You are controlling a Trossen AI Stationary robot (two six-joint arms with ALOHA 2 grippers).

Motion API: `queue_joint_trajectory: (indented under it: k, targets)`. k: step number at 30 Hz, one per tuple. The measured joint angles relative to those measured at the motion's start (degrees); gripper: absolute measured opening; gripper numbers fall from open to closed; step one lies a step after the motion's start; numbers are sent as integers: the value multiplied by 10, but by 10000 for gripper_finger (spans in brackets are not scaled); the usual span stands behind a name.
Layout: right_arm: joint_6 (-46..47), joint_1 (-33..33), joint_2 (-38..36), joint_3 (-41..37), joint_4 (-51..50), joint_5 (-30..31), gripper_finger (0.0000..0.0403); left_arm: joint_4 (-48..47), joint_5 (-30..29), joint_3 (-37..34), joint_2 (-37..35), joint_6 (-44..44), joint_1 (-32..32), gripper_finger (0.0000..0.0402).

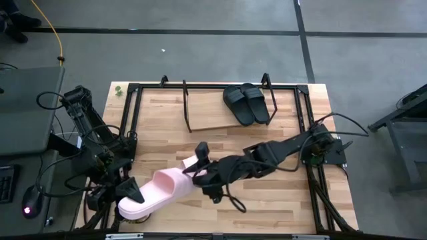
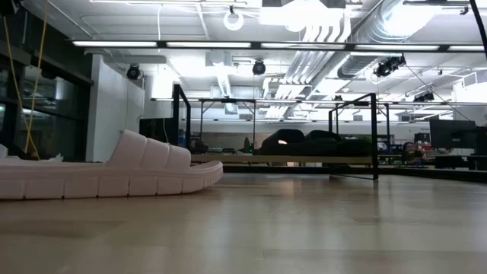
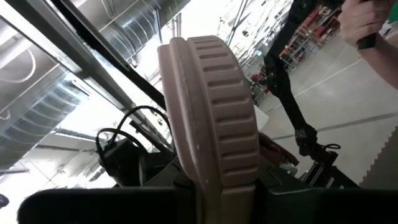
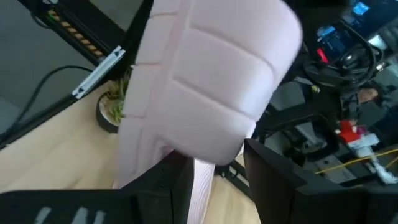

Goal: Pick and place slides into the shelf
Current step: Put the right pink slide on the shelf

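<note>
Table (image 1: 267, 200), light wood. Shelf (image 1: 200, 107) along its far edge; black slides (image 1: 247, 103) lie as a pair on the shelf's right part. Near-left of the shelf, a pink slide (image 1: 160, 189) on the table. Right tool (image 1: 190, 170) pinches that pink slide's strap end; left tool (image 1: 130, 193) pinches a pink slide at the opposite end

Grey concrete floor (image 1: 200, 17) crossed by dark seams, a yellow cable (image 1: 57, 40) trailing over it. Overhead, silver ductwork (image 2: 358, 30) and long strip lights (image 2: 228, 44) (industrial hall). Light wooden tabletop (image 1: 280, 200).
</note>
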Motion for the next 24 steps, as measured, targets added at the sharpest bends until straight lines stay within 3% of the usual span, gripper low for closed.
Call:
queue_joint_trajectory:
  k: [12, 17, 20, 24]
  targets:
    - [-50, -3, 16, 0, 60, 41, 130, -8, -10, 0, 0, -5, 0, 49]
    - [-45, -3, 16, 0, 72, 18, 128, -9, -8, 0, 0, -11, -1, 49]
    - [-43, -3, 16, 0, 74, 17, 110, -9, -8, 0, 0, -13, 0, 49]
    - [-32, -3, 16, 0, 75, 15, 52, -9, -10, 0, 0, -15, -1, 56]
